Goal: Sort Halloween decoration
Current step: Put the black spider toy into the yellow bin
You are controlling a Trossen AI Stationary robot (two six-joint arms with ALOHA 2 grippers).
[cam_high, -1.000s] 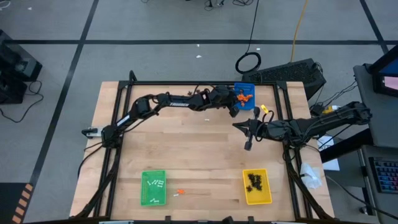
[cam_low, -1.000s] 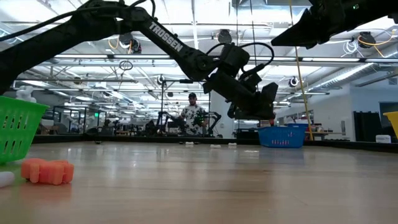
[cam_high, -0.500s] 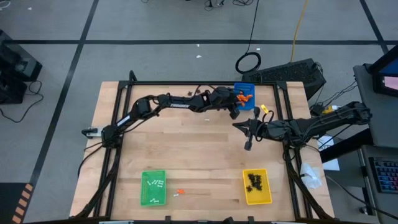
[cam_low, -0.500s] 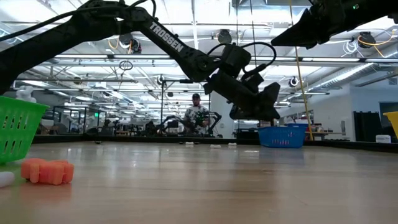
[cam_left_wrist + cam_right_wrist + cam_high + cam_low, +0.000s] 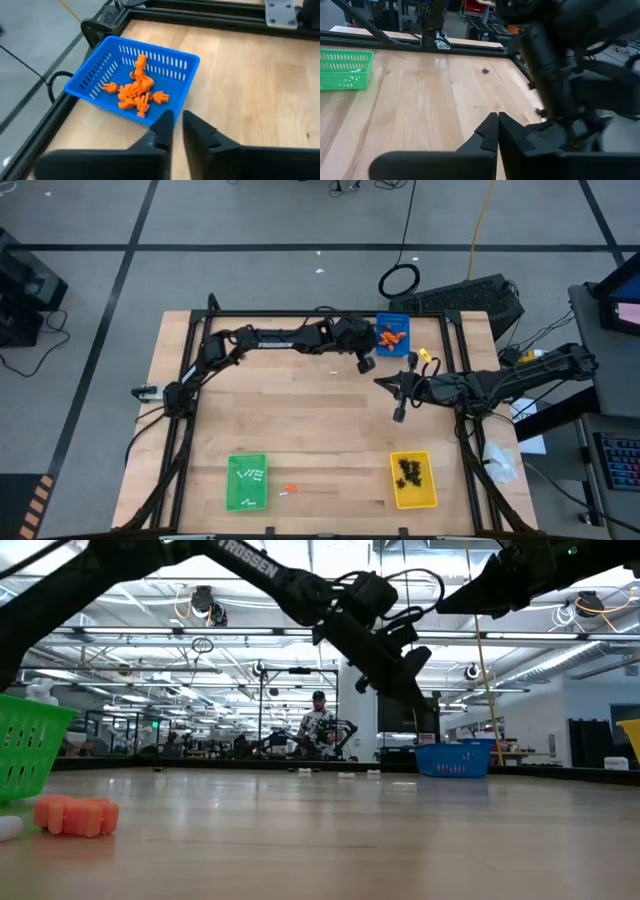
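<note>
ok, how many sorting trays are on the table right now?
3. The blue tray sits at the far edge by the left claw; the green tray and the yellow tray sit at the near edge.

Just beside the left gripper (image 5: 367,364) – a tray (image 5: 393,333) holding lumps (image 5: 134,92); two more trays (image 5: 247,481) (image 5: 413,480) sit well apart from it, across the tabletop (image 5: 300,420) – another lump (image 5: 291,488) between them.
</note>
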